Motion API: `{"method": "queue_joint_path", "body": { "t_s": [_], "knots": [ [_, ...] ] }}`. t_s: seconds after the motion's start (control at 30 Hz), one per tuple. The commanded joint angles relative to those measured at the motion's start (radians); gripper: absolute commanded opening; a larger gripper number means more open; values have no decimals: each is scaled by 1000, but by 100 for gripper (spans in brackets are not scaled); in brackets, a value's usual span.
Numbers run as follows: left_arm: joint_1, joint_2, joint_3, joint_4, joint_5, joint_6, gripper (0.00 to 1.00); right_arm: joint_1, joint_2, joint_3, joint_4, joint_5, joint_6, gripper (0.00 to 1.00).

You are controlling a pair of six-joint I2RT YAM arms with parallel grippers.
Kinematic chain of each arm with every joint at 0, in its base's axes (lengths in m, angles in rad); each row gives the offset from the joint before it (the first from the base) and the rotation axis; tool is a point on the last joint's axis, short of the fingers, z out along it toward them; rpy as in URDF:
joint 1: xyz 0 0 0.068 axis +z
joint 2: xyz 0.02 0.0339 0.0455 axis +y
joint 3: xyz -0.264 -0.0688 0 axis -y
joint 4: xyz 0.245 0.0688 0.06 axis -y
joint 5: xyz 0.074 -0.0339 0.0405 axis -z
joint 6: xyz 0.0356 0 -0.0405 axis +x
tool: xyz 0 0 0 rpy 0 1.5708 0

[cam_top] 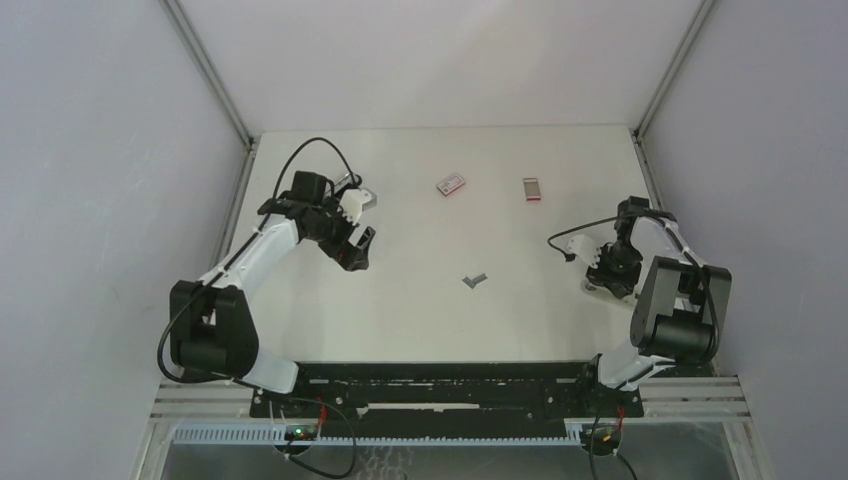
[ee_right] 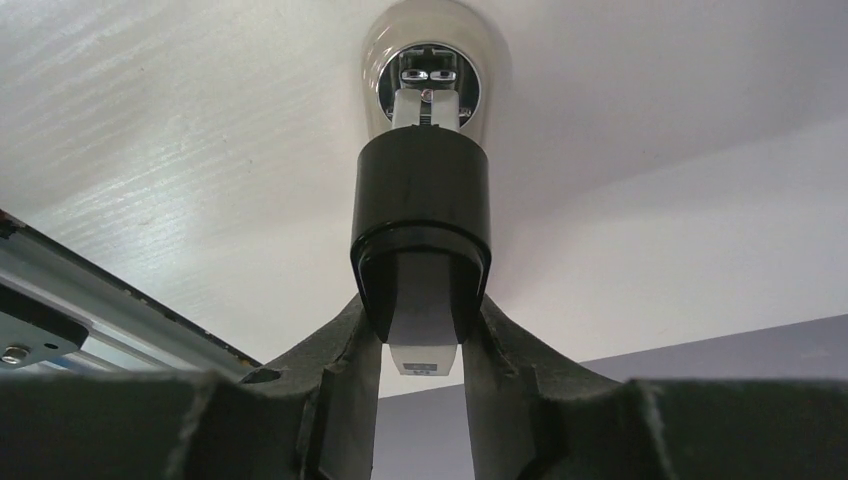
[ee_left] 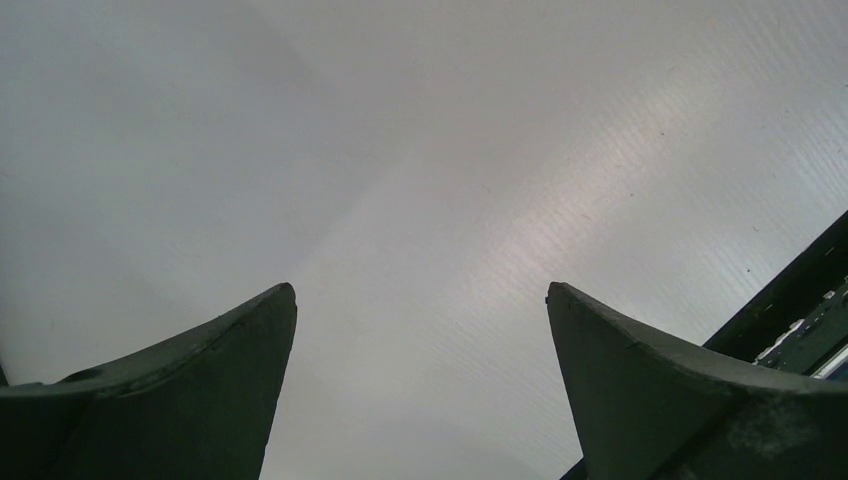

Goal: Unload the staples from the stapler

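My left end effector [cam_top: 357,250] hangs wide open over bare white worktop [cam_top: 420,330], well apart from everything, so it cannot brace anything. Mid-worktop lies a tiny silver-grey strip [cam_top: 475,281], which I take for the staples; a careless sweep could scatter it. At the right edge, my right end effector [ee_right: 422,310] is clamped on the long black-and-silver metal stapler [ee_right: 420,200], seen end-on. The fingers pinch only its narrow grey part near one end, so I fear it pivoting or slipping.
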Motion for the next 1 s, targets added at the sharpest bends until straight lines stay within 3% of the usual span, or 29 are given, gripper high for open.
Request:
{"method": "queue_joint_path", "body": {
  "t_s": [0.0,0.17,0.4,0.97],
  "knots": [
    [1,10,-11,6,41,10,100,49,-28,7,7,1,16,12],
    [-1,19,-8,3,45,11,100,131,-77,7,24,-10,37,0],
    [-5,19,-10,3,48,12,100,255,-84,32,112,-22,86,0],
    [-13,27,-2,7,68,13,100,454,137,373,219,-78,266,0]
  ]
}}
